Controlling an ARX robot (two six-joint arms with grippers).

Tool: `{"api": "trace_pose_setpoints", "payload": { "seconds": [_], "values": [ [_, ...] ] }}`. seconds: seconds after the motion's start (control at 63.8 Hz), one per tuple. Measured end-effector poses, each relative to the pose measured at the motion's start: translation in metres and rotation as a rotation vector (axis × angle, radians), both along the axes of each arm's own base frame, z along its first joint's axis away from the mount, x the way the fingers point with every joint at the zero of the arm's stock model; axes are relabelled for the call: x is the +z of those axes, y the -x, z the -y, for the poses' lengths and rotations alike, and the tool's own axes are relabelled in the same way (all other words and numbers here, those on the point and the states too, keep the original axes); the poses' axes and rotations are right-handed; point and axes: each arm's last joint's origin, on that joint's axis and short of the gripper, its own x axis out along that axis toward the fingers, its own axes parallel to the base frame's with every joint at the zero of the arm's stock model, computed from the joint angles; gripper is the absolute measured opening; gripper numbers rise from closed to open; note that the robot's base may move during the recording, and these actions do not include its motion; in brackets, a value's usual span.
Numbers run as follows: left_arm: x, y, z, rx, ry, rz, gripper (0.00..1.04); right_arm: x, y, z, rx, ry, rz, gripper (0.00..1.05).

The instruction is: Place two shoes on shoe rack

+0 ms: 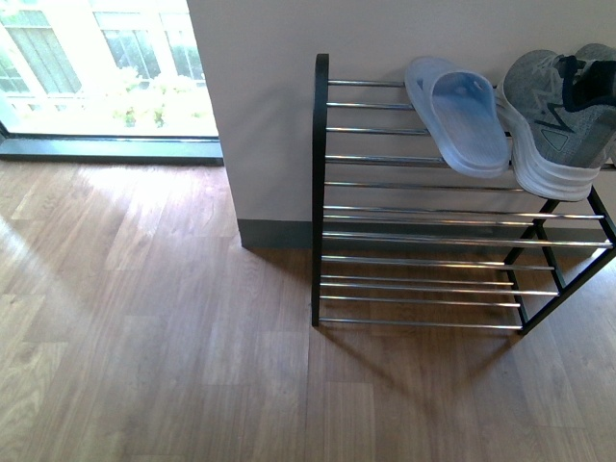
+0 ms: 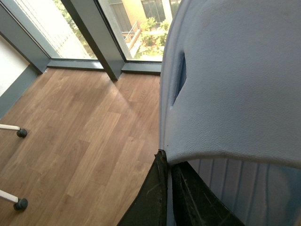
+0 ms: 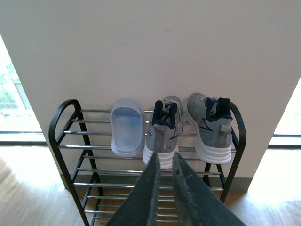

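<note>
Left gripper (image 2: 168, 197) clamped on a pale blue slipper (image 2: 235, 80), held above wood floor (image 2: 84, 141). Right gripper (image 3: 165, 188) empty, fingers nearly together. Beyond its tips on shoe rack (image 3: 61, 141) top tier: second slipper (image 3: 126, 129) beside two grey sneakers (image 3: 162, 134).

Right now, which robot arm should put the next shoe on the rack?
The left arm, probably. Its tool is clamped on a pale blue one-strap slide slipper. The right tool looks empty, facing the black-framed chrome-rod shoe rack, which has free rods beside the matching slipper.
</note>
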Motion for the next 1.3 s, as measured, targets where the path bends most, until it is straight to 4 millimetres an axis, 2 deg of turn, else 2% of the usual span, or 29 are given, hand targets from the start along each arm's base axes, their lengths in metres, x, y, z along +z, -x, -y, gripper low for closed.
{"api": "trace_pose_setpoints", "payload": {
  "seconds": [0.392,0.502,1.035,1.098,1.207,1.301],
  "values": [
    [0.000,0.000,0.000,0.002,0.000,0.000,0.02,0.000,0.000,0.000,0.003,0.000,0.001,0.83],
    [0.000,0.000,0.000,0.002,0.000,0.000,0.02,0.000,0.000,0.000,0.002,0.000,0.001,0.97],
    [0.000,0.000,0.001,-0.005,0.001,-0.002,0.02,0.000,0.000,0.000,-0.002,0.000,0.000,0.96],
    [-0.002,-0.002,0.001,-0.005,0.048,-0.021,0.02,0.000,0.000,0.000,-0.002,0.000,0.000,0.96],
    [0.004,-0.030,0.012,-0.024,0.248,0.004,0.02,0.000,0.000,0.000,-0.001,0.000,0.000,0.96],
    [0.001,-0.075,0.028,-0.062,0.425,-0.007,0.02,0.000,0.000,0.000,-0.002,0.000,0.000,0.96]
  ]
}}
